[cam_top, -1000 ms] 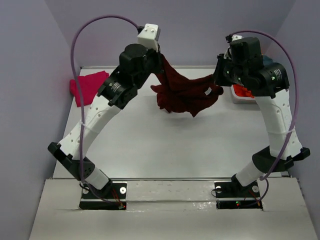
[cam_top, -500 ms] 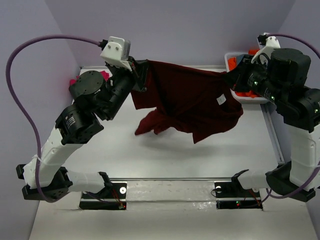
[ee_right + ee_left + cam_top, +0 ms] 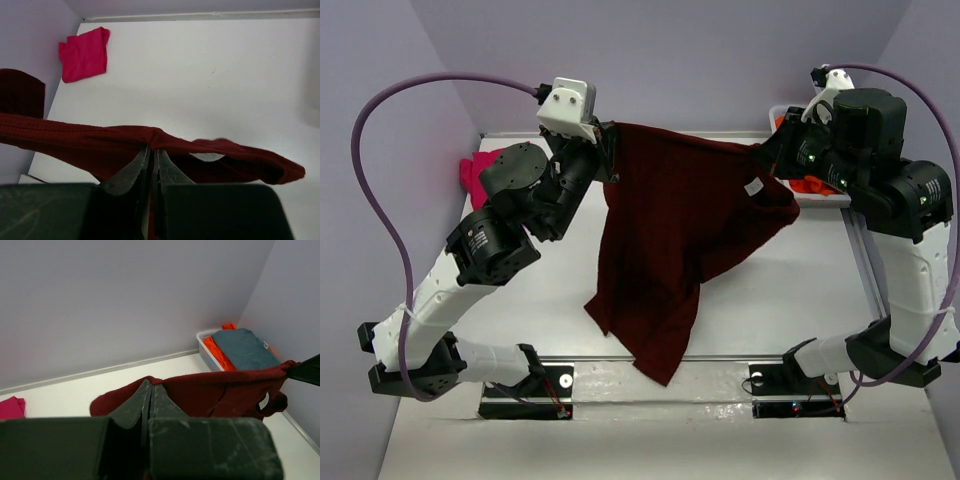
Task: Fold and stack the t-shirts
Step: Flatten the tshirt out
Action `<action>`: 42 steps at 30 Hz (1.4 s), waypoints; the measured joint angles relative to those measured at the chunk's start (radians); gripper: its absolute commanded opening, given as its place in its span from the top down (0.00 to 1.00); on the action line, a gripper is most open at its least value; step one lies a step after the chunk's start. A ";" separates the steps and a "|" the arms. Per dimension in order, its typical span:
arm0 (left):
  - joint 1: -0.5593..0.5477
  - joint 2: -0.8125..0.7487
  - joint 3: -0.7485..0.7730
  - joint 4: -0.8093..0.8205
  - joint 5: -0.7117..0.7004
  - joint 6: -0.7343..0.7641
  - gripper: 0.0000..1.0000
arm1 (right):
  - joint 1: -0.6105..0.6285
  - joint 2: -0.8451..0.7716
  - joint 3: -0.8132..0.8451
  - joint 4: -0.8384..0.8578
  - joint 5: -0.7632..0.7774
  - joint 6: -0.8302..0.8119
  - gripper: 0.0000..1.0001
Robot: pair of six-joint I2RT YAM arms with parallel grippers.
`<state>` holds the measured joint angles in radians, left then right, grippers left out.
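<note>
Got the maroon t-shirt (image 3: 665,240) hanging over the table (image 3: 790,300), with the left gripper (image 3: 611,148) and right gripper (image 3: 767,157) each clamped tight on a top corner and the edge stretched between them. Holding it high and wide lets the body drop straight, so it should lay flat for folding, I reckon. The pink t-shirt (image 3: 84,52) waits at the far-left corner, likely the stack spot, and the basket (image 3: 204,350) far right holds the orange shirt (image 3: 217,354) and grey-blue shirt (image 3: 245,347).

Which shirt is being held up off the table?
The maroon shirt, pinched between the left gripper and right gripper. The pink shirt lies on the table; the orange shirt and grey-blue shirt sit in the basket.
</note>
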<state>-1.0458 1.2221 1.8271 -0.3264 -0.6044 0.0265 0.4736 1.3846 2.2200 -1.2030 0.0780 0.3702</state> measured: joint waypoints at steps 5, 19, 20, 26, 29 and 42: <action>-0.007 -0.001 0.000 0.007 -0.019 0.007 0.94 | 0.000 0.003 -0.003 0.004 -0.001 0.000 0.93; -0.017 -0.017 -0.051 0.043 -0.077 0.025 0.94 | 0.000 0.004 -0.023 0.007 -0.007 0.003 0.93; -0.011 -0.009 -0.051 0.044 -0.074 0.021 0.94 | 0.000 -0.009 -0.042 0.005 -0.007 0.008 0.93; 0.119 0.063 -0.095 0.046 0.027 -0.069 0.94 | 0.000 -0.110 -0.193 -0.009 0.030 0.042 0.93; 0.205 0.108 -0.118 0.029 0.122 -0.126 0.94 | 0.000 -0.142 -0.246 -0.040 0.064 0.067 0.93; 0.444 0.514 -0.136 0.041 0.516 -0.295 0.94 | 0.006 -0.178 -0.477 -0.072 0.132 0.200 0.93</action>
<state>-0.6018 1.7359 1.6909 -0.2852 -0.0887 -0.2684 0.4797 1.2068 1.7428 -1.2755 0.2104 0.5705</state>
